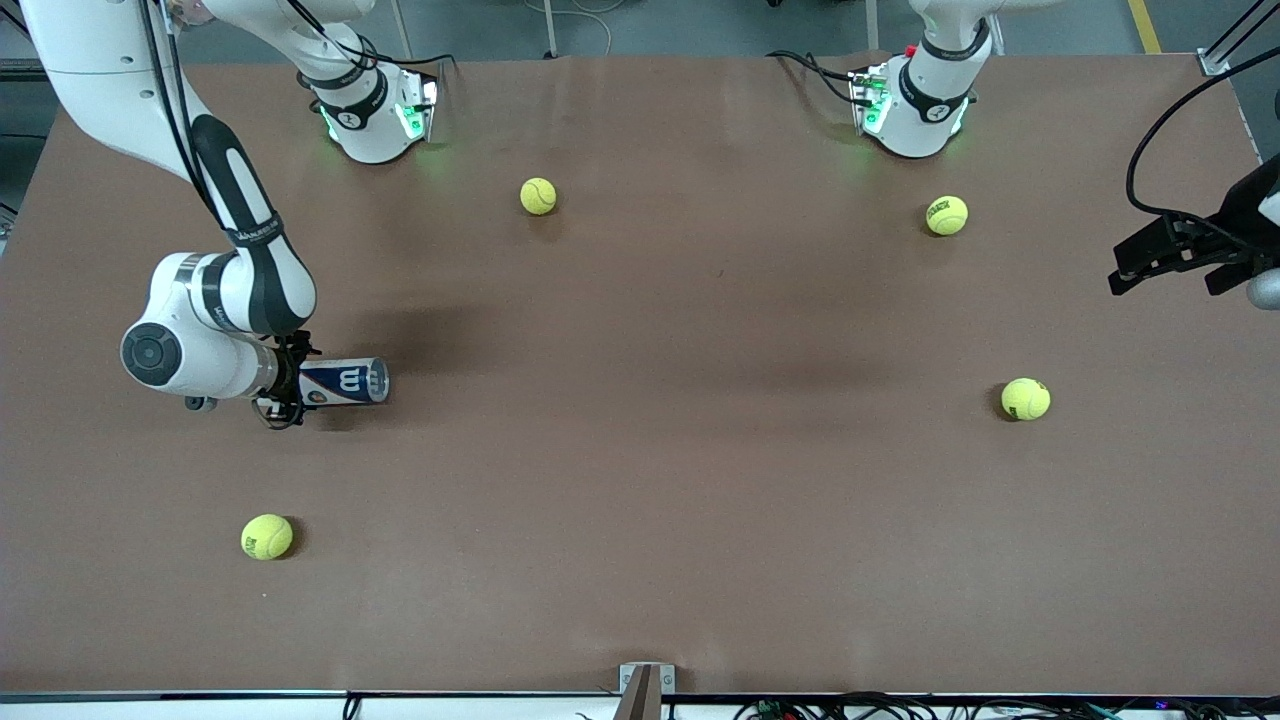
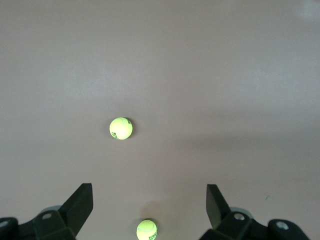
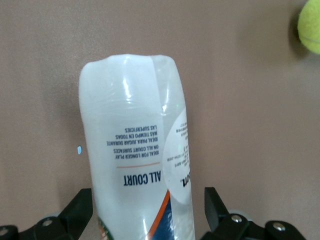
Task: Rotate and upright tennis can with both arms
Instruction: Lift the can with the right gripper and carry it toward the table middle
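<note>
The tennis can [image 1: 345,381] lies on its side on the brown table [image 1: 660,420] toward the right arm's end, its silvery rim pointing toward the table's middle. My right gripper [image 1: 290,385] is at the can's other end. In the right wrist view the can [image 3: 135,145] fills the space between the open fingers [image 3: 80,207] of the right gripper [image 3: 148,200]; one finger is close against it, the other stands apart from it. My left gripper [image 1: 1165,262] is open and empty, up over the table's edge at the left arm's end, and shows open in its wrist view [image 2: 150,195].
Several yellow-green tennis balls lie scattered: one near the right arm's base [image 1: 538,196], one near the left arm's base [image 1: 946,215], one toward the left arm's end [image 1: 1025,399], one nearer the front camera than the can [image 1: 266,537].
</note>
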### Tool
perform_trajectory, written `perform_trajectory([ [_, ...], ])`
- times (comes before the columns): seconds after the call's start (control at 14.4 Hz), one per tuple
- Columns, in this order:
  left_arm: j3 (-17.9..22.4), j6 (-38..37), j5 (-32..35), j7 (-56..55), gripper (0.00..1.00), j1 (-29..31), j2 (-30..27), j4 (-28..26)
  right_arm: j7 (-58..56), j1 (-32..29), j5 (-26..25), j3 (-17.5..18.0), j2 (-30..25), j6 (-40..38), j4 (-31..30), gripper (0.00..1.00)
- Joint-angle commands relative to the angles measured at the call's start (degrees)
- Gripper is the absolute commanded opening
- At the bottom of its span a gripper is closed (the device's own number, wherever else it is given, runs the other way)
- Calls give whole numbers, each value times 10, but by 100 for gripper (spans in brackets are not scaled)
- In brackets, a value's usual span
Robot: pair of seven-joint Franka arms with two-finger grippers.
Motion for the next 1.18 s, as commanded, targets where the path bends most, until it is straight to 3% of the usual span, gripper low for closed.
perform_trajectory([
  [0.0,-2,-10,5,3,100,4,-7,2,-31,-14,2,2,3,10,-9,89],
  [0.21,-2,-10,5,3,100,4,-7,2,-50,-13,4,3,3,2,-10,62],
  [0.35,-2,-10,5,3,100,4,-7,2,-49,-8,5,3,0,-13,-7,62],
  [0.77,-2,-10,5,3,100,4,-8,2,-35,31,37,4,-53,-173,53,62],
  [1.11,-2,-10,5,3,100,4,-8,2,75,136,63,4,-83,-210,100,62],
])
